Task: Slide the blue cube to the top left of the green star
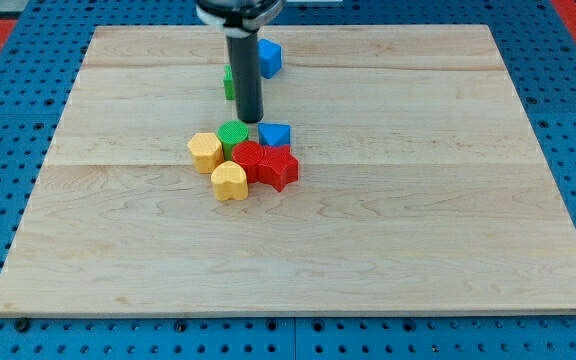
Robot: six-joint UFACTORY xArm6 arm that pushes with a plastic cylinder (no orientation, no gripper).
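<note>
The rod ends in no gripper and holds nothing, its tip [250, 120] planted mid-worktop [418, 230] while the blue cube [269, 56] waits at one o'clock of the half-hidden green star [229, 82], so the push to eleven o'clock seems undone.

My tip [251, 120] is the flat lower end of a straight, dark grey, round rod with a faint shine; a wider black collar sits above.
</note>
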